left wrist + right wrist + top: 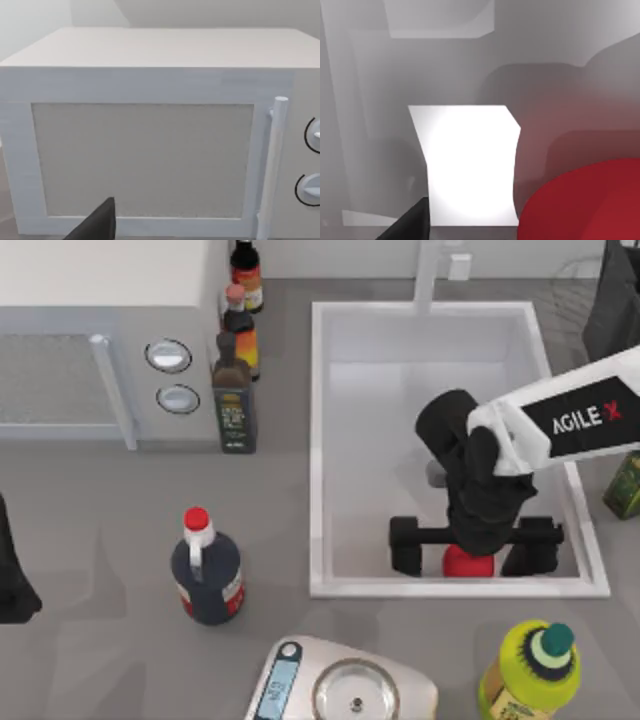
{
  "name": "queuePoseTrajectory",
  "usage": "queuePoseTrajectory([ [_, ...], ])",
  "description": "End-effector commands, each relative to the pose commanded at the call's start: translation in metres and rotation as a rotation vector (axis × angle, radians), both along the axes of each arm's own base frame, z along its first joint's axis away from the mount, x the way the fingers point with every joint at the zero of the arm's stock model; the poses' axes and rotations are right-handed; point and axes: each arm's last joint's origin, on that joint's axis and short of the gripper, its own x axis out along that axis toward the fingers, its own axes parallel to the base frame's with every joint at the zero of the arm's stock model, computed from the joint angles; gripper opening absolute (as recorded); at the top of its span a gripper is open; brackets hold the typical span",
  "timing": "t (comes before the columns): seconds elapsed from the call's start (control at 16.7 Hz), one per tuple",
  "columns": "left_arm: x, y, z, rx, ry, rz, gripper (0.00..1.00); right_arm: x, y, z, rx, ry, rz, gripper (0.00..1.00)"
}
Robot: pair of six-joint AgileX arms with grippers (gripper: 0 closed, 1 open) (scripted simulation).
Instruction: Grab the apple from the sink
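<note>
Red apple (467, 562) sits between the wide-spread right gripper (474, 545) fingers.

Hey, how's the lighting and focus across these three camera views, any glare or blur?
Top view: even soft light, the right gripper darkening the sink floor. Right wrist view: the apple looms soft-edged beside a glaring white patch. Left wrist view: flat, shadowless light on the microwave.

Kitchen counter: sink (318, 440), microwave (100, 350), scale (340, 690).
</note>
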Motion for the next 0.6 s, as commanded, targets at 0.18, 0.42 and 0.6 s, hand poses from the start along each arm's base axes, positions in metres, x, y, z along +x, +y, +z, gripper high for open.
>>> queuePoseTrajectory([
  [0.18, 0.0000, 0.0000, 0.0000, 0.000, 0.000, 0.000, 1.00, 0.0000, 0.0000, 0.0000, 0.000, 0.000, 0.000, 0.77],
  [0.42, 0.0000, 0.0000, 0.0000, 0.000, 0.000, 0.000, 1.00, 0.0000, 0.0000, 0.0000, 0.000, 0.000, 0.000, 0.47],
  [0.6, 0.0000, 0.0000, 0.0000, 0.000, 0.000, 0.000, 1.00, 0.0000, 0.0000, 0.0000, 0.000, 0.000, 0.000, 0.25],
])
